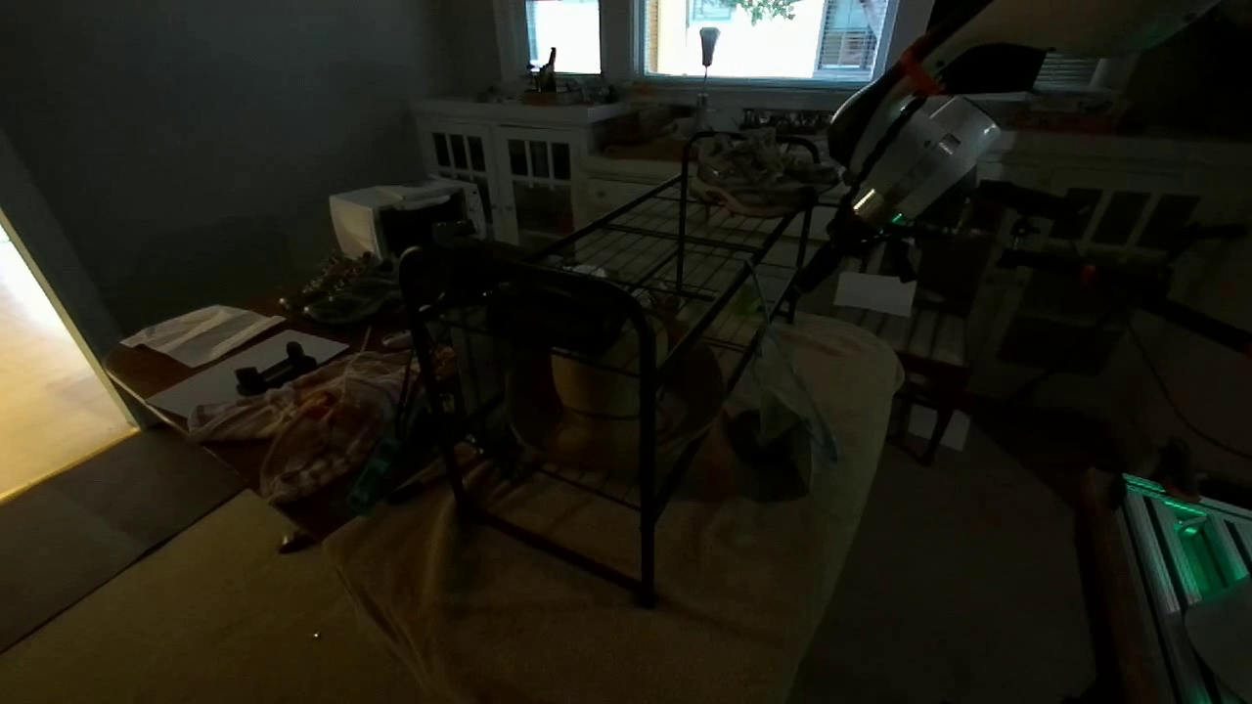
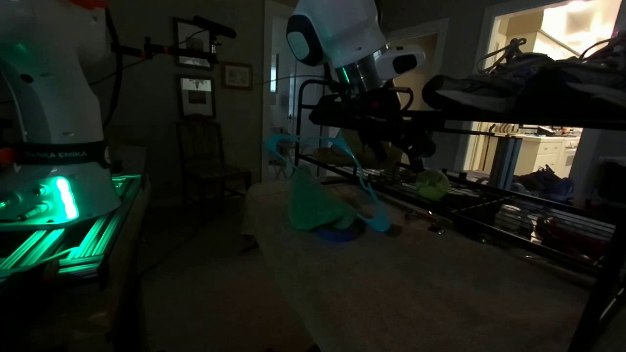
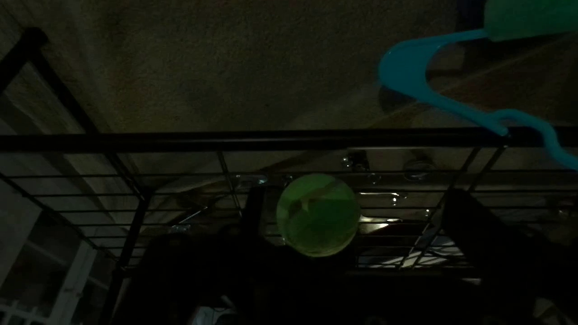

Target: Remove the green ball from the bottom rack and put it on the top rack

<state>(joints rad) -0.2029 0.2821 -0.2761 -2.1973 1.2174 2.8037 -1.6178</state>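
The green ball (image 2: 432,185) rests on the bottom rack (image 2: 518,238), near its front bar. In the wrist view the ball (image 3: 318,215) lies between the two dark fingers, closer to the left one, over the rack's thin wires (image 3: 226,141). My gripper (image 3: 356,194) is open. In an exterior view the gripper (image 2: 400,157) reaches in below the top rack level (image 2: 528,120), just above and beside the ball. The top rack (image 1: 626,233) shows its parallel bars in an exterior view, where I cannot make out the ball clearly.
Shoes (image 1: 753,181) stand on the far end of the top rack. A blue hanger (image 3: 406,72) leans against the rack's front bar beside a green cloth (image 2: 315,203). A large tan object (image 1: 597,386) sits on the bottom rack's near end. The scene is very dark.
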